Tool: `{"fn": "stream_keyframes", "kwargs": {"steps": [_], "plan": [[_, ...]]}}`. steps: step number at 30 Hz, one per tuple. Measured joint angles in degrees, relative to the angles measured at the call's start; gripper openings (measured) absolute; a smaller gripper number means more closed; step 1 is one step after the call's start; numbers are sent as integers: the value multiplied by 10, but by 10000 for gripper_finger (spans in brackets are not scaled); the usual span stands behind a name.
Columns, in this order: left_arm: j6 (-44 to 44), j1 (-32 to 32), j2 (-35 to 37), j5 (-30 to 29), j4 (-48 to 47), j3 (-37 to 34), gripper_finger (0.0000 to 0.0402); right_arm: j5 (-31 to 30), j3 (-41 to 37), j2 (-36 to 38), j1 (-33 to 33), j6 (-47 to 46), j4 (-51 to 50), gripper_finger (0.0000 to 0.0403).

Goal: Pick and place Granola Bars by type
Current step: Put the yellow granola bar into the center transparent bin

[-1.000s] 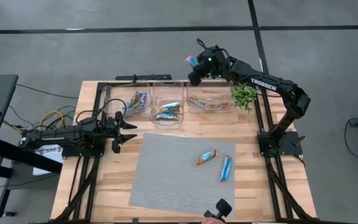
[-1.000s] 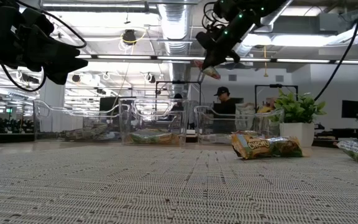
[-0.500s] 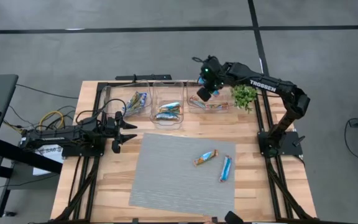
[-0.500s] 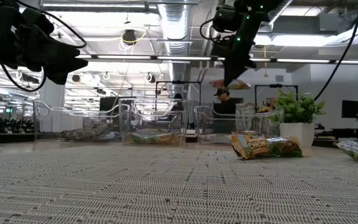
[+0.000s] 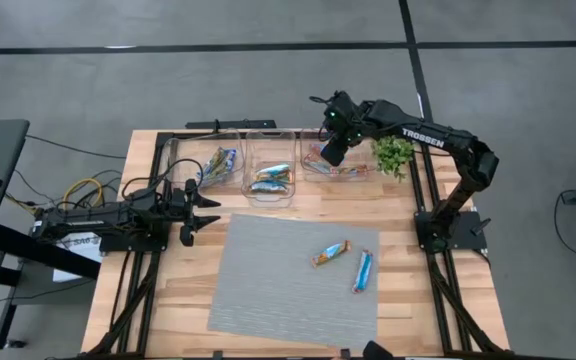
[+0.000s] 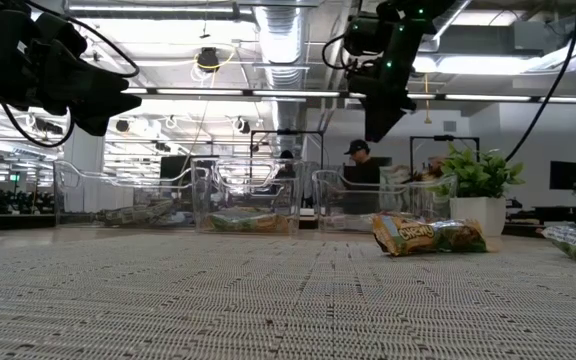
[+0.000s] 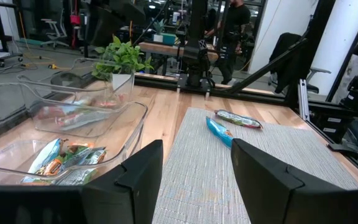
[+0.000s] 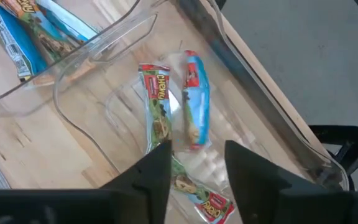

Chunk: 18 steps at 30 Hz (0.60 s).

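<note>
My right gripper hangs open above the right clear bin, pointing steeply down with nothing between its fingers. Below it, inside that bin, a blue and red bar shows blurred beside two green and red chewy bars. Two more Granola Bars lie flat on the grey mat: an orange one and a blue one. My left gripper waits open and level over the table's left side.
The middle bin and the left bin each hold bars. A potted plant stands right of the bins. The grey mat covers the table's near middle. A person shows in the room behind.
My right gripper has come from beyond the table's far edge toward the near edge and down, to above the right bin. It has tipped steeply downward and opened, letting go of the bar it carried. That bar has dropped into the right bin.
</note>
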State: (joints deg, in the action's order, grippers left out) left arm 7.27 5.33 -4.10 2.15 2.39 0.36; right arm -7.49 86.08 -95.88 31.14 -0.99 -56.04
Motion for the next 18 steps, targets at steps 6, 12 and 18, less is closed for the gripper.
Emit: {"fn": "stream_keyframes", "kwargs": {"steps": [6, 12, 18], "plan": [[0, 0, 0, 0, 0, 0, 183, 0, 0, 0, -9, -2, 6, 189], [0, 0, 0, 0, 0, 0, 183, 45, 0, 0, -35, 46, 40, 211], [0, 0, 0, 0, 0, 0, 183, 139, 0, 0, -102, 218, 42, 215]]}}
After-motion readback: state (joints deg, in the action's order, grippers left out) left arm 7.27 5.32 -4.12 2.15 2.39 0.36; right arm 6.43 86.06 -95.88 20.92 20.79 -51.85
